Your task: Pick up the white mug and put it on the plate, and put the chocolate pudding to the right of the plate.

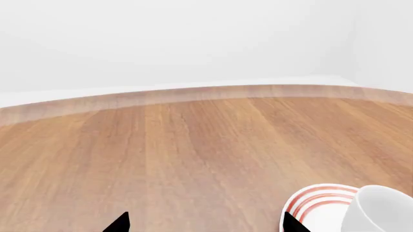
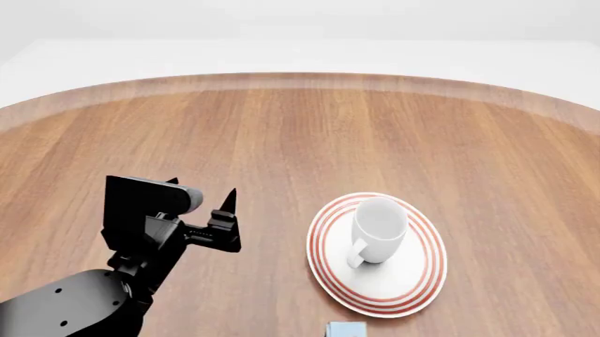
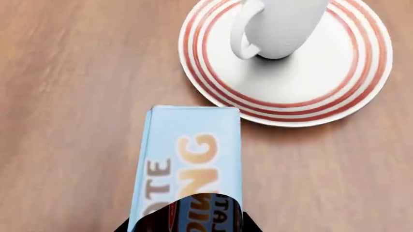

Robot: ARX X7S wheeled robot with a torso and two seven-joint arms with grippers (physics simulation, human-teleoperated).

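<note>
Wood-grain brown fills the left wrist view: one surface with a pale curved far edge. Two black fingertips of the left tool show, set wide apart with nothing between them. One plate with red rings sits near one fingertip, and one mug, plain glossy white, stands on it.

In the head view there is again one surface, one plate and one mug. The mug stands upright on the plate's middle, its loop handle toward the near edge of the surface. The plate is white with concentric red rings and much wider than the mug. The left tool hangs over the surface apart from the plate, jaws spread, empty. At the near edge, just short of the plate, one small light-blue corner of the pudding shows.

In the right wrist view, one pudding, a slim box with a light-blue face and orange letters, ends just beside the plate; whether they touch I cannot tell. The mug stands on the plate. The right tool shows only as a dark shape over the box's near end; it holds the box there.
</note>
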